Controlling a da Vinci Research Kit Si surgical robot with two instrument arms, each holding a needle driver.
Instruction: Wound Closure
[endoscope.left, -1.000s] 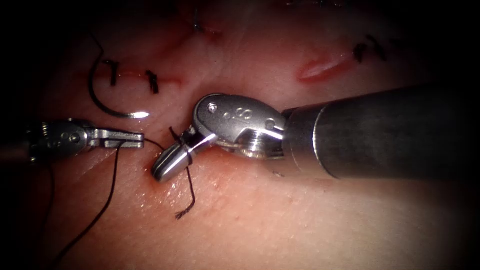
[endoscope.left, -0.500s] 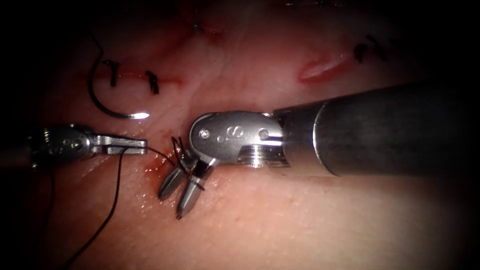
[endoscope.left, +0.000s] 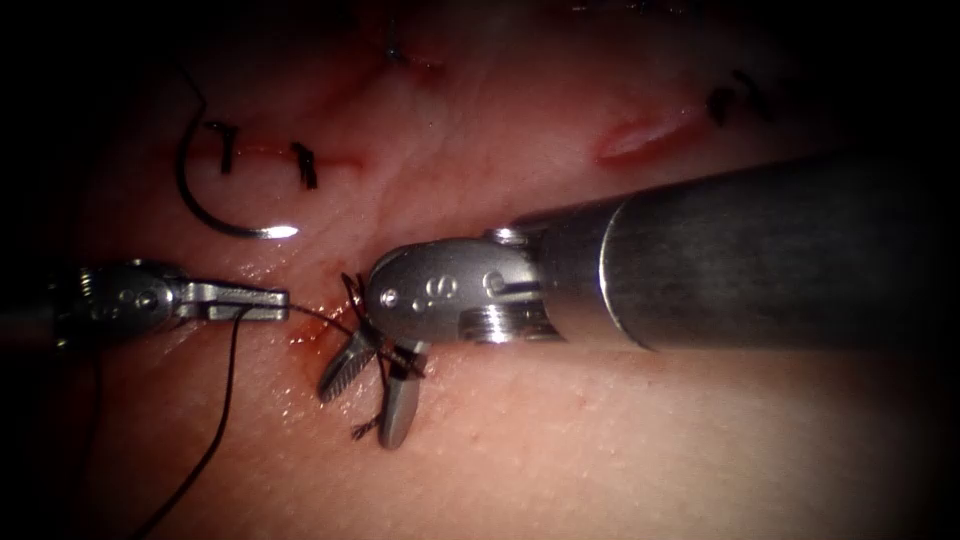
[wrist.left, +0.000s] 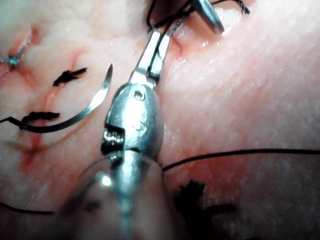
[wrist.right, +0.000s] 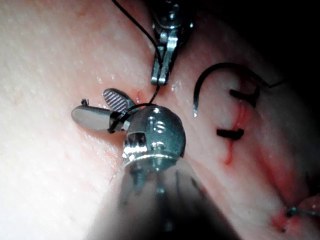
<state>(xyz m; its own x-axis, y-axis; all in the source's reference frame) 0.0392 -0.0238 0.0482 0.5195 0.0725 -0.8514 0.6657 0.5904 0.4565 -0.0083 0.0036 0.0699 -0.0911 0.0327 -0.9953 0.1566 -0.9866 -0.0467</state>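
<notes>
**Knot work near the lower cut, needle parked**

My left tool has its jaws closed on the thread, reaching in from nine o'clock; one strand runs taut from its tip toward the knot, another trails off to seven o'clock. My right tool comes in from three o'clock with its jaws spread apart, the thread's short frayed tail lying between them; a second ago those jaws were closed with the thread wound around them, so they have since opened. I grip nothing with it now.

The needle lies free on the tissue at ten o'clock from my tools, held by neither and not in the tissue, its point gleaming beside the upper cut. Two dark stitches already cross that cut, so I judge that part closed. Red fluid marks the spot by the knot. In my judgement this throw is not yet finished: the knot looks loose and the tails are uncut.
</notes>
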